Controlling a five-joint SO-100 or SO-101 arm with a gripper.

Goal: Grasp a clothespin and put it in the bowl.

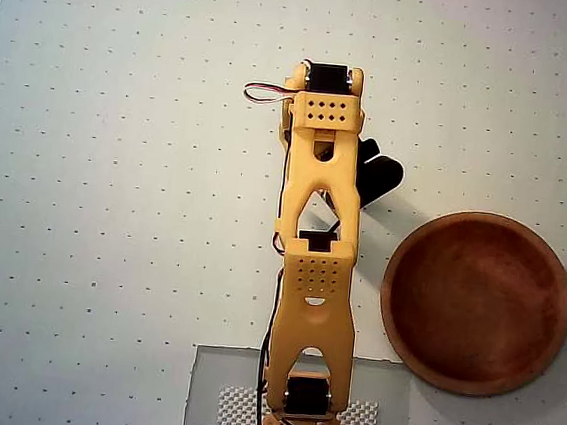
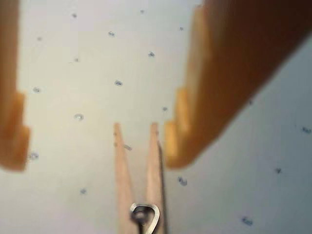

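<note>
Overhead view: 1 yellow arm (image 1: pixel 313 266) stretches up the middle of the picture from its base at the bottom edge, over a white table (image 1: pixel 113 206) covered in a grid of small dots. The arm's own body hides most of the gripper and whatever lies under it from this camera. A black part of the gripper sticks out just right of the arm's upper part. The bowl (image 1: pixel 476 303), reddish-brown, round and shallow, sits on the table to the right of the arm, near it but apart, and holds nothing. A grey mat (image 1: pixel 206 386) lies under the base at the bottom.

Wrist view: the gripper (image 2: pixel 92 144) is part open, nothing held between the fingers. 1 yellow finger (image 2: pixel 12 131) shows at the left edge, the other finger (image 2: pixel 219 83) comes in big and blurred from the upper right. The clothespin (image 2: pixel 139 170) lies flat on the dotted table between the 2 fingers, closer to the right one, its 2 tan prongs pointing up the picture with tips slightly apart. Its metal spring (image 2: pixel 145 217) shows at the bottom edge. The right fingertip is just beside the right prong; whether it touches, I cannot tell. The left finger is well apart from the pin. The clothespin is outside the bowl.
</note>
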